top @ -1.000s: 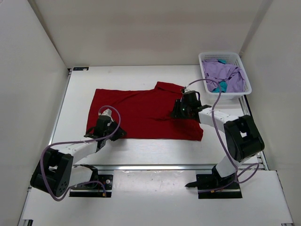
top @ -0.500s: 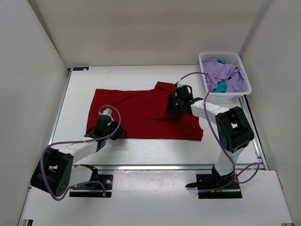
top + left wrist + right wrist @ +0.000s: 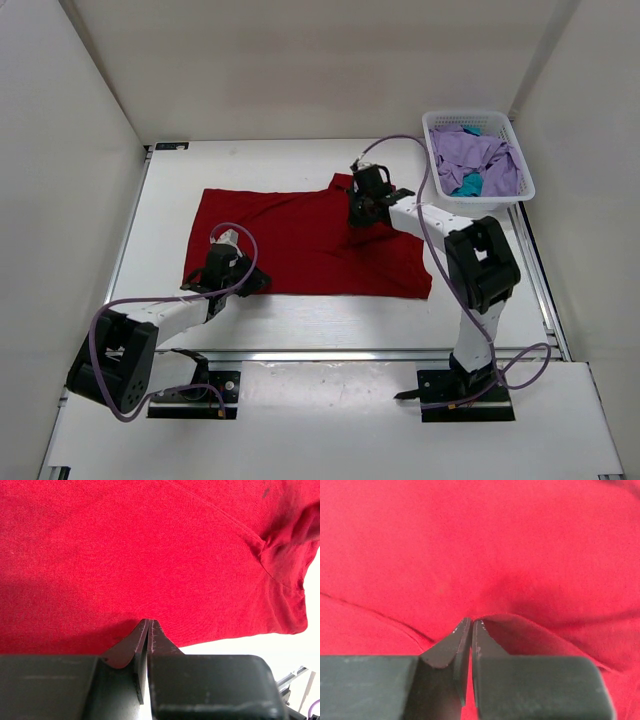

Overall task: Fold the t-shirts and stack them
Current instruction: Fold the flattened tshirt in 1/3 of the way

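red shirt flat on table, both grippers pinched on its cloth

the red shirt (image 3: 300,245) lies spread on the white table (image 3: 290,160), roughly central and nearer the left side. in the top view its long axis runs left to right, parallel to the near table edge. a small flap of red cloth juts out from the far edge, right of centre. which end is the neck cannot be told from these views.

left gripper (image 3: 149,622): jaws pressed together with no visible gap, tips at the near edge of the shirt toward its left end, cloth caught between them. in the left wrist view a seam runs diagonally across the cloth ahead of the tips, and bare table shows past the hem at lower right.

right gripper (image 3: 471,622): jaws likewise pressed together, nipping a raised ridge of red cloth at the tips. in the top view this gripper sits at the far edge of the shirt, beside the jutting flap, with the arm reaching across the right part of the shirt.

a white basket (image 3: 488,203) stands at the far right corner of the table, well apart from the shirt. it holds purple clothes (image 3: 480,150) and a teal piece (image 3: 468,185).
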`<control>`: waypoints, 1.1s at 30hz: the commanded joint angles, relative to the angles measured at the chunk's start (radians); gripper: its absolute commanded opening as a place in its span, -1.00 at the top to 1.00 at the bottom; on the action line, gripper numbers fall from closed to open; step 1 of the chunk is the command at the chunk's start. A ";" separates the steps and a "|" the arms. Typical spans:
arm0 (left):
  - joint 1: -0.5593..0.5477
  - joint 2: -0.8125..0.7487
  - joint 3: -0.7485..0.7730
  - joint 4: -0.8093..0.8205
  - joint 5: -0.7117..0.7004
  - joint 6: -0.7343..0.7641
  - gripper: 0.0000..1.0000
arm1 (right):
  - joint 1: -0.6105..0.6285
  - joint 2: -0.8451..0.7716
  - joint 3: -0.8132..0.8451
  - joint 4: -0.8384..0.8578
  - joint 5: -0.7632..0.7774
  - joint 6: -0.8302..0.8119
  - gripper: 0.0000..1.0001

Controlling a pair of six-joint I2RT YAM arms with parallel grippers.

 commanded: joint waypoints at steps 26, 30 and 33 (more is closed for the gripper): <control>0.081 0.005 0.090 -0.055 0.016 0.004 0.71 | -0.050 -0.387 -0.465 0.151 -0.084 0.084 0.85; 0.238 -0.035 0.011 -0.069 0.082 0.003 0.72 | -0.092 -0.475 -0.662 0.163 -0.081 0.113 1.00; 0.333 -0.058 -0.051 -0.067 0.105 -0.011 0.68 | -0.141 -0.528 -0.749 0.174 -0.079 0.139 1.00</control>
